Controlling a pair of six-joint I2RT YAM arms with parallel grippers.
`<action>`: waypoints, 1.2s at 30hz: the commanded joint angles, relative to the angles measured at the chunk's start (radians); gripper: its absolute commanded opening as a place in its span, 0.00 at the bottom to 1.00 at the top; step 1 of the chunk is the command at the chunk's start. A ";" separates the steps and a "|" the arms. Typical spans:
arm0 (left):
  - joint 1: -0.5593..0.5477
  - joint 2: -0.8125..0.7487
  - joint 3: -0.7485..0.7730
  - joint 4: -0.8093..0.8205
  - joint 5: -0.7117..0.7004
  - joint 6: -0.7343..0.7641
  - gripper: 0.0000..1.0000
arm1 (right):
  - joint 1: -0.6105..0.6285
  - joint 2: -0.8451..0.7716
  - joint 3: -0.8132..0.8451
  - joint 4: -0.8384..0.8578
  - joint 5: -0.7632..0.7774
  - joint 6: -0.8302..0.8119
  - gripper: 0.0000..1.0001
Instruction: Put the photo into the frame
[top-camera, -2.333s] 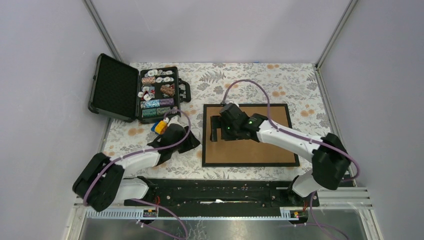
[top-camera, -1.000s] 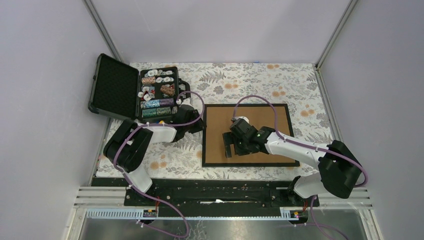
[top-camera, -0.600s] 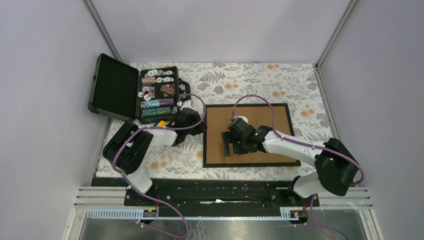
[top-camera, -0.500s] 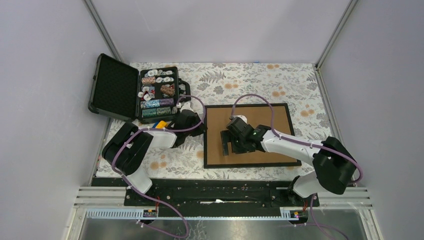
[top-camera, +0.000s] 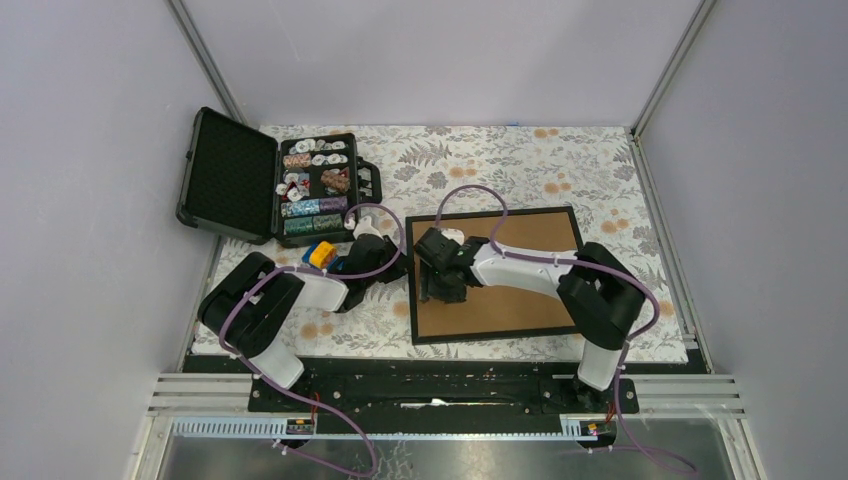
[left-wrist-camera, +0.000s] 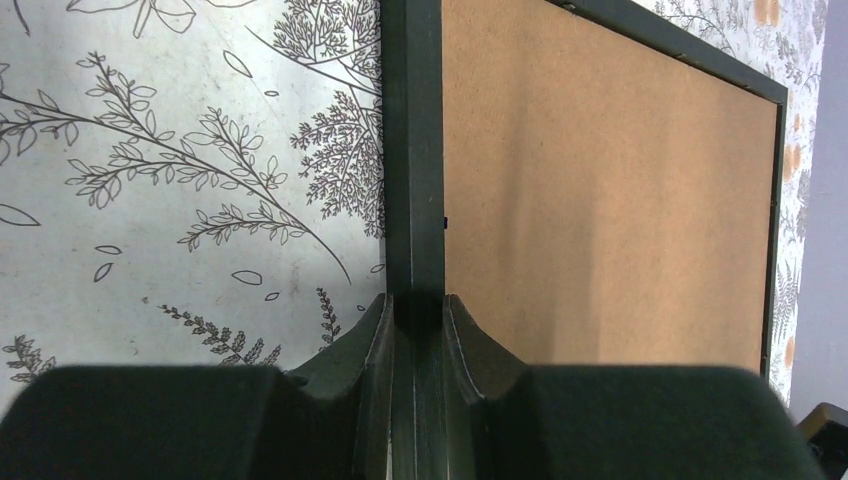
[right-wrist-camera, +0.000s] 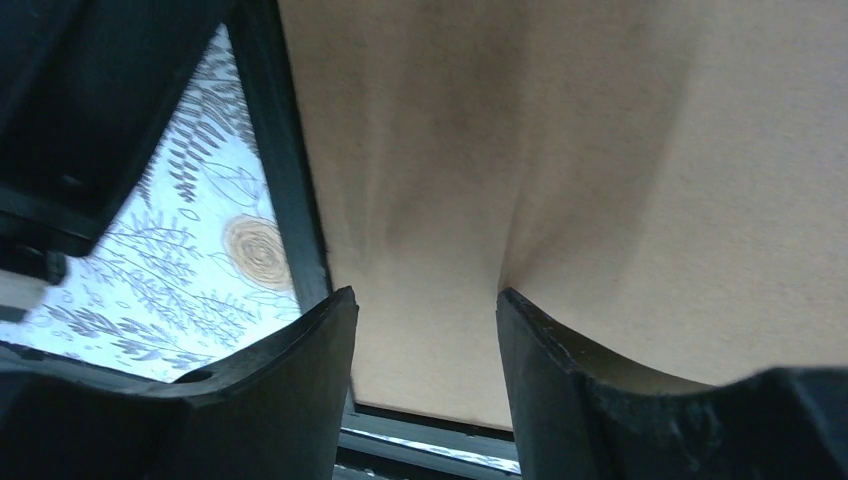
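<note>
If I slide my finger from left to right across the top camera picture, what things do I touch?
black case → left hand → frame, lying with its brown back up

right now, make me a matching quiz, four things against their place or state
1 frame
2 case
3 left jaws
4 right jaws

a apart, above the frame's back
b lid open, far left of the table
c lying flat, back up
d clamped on the frame's left edge

Pairs: 1-c, 2-b, 3-d, 4-a
</note>
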 joint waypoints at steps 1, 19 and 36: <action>-0.007 0.061 -0.071 -0.154 -0.007 -0.007 0.00 | 0.026 0.065 0.099 -0.072 0.037 0.068 0.59; 0.004 0.054 -0.092 -0.125 -0.004 -0.017 0.00 | 0.063 0.231 0.267 -0.226 0.093 0.111 0.46; 0.012 0.054 -0.101 -0.107 0.006 -0.022 0.00 | 0.100 0.281 0.265 -0.239 0.107 0.129 0.48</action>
